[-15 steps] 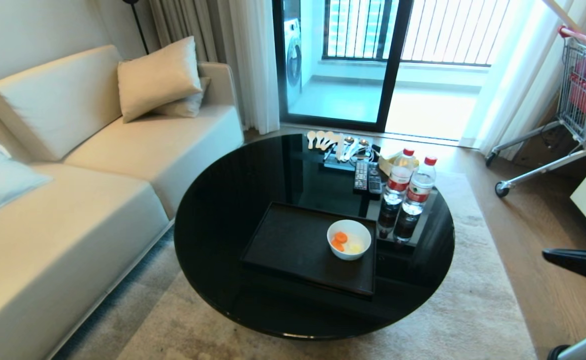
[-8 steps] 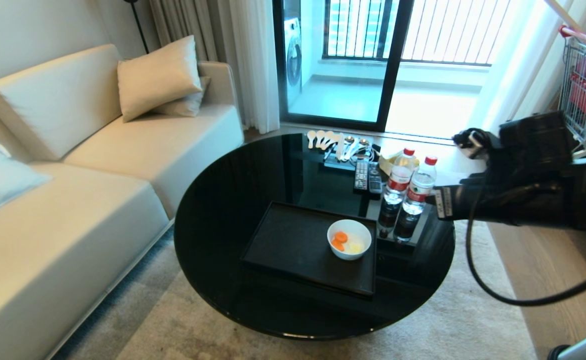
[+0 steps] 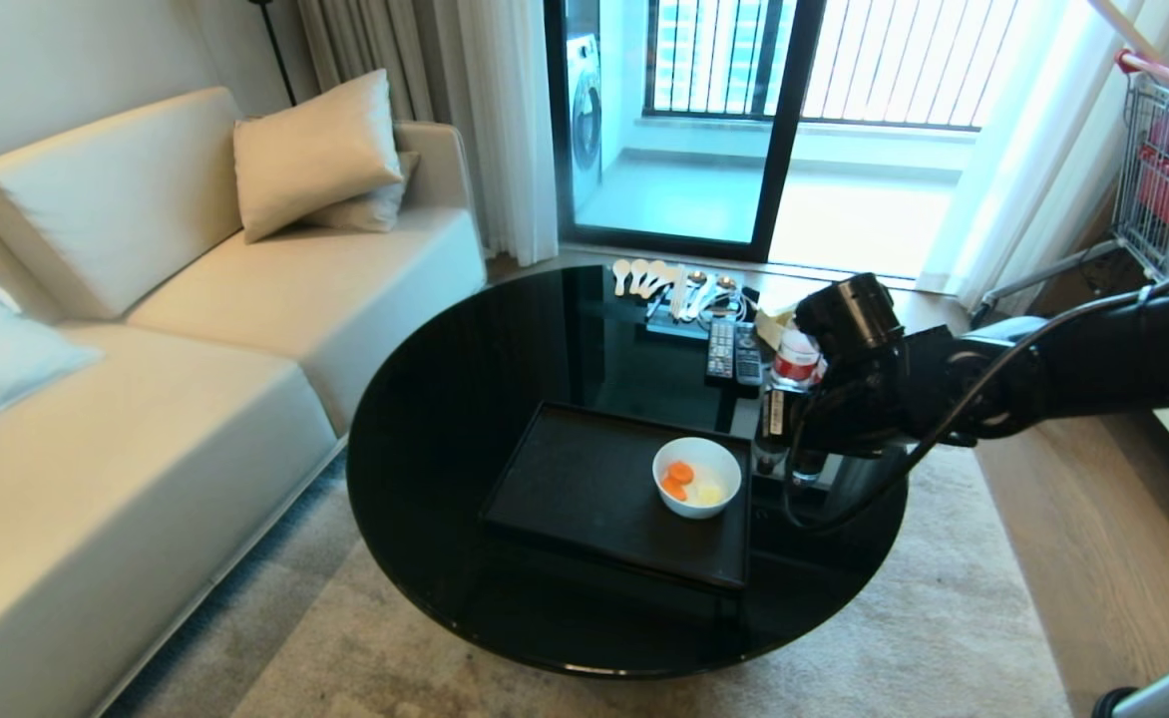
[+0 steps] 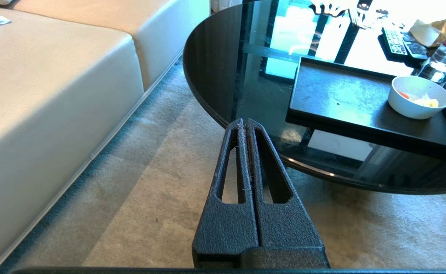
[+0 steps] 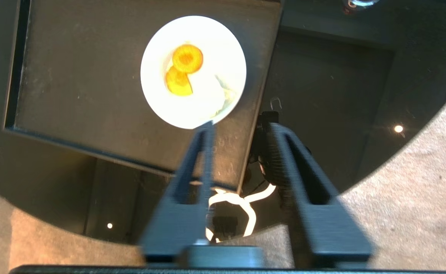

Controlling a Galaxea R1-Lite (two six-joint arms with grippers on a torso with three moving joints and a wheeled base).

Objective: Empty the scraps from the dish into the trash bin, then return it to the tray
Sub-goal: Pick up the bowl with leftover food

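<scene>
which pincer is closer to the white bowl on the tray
Right. The right pincer hangs open above the table beside the bowl, over the tray's right edge. The left pincer is shut and parked low over the carpet, short of the table.

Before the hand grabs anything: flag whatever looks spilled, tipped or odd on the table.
Nothing stands out. The dish sits upright in the tray with its scraps inside, none spilled. Both bottles stand upright behind the right hand.
</scene>
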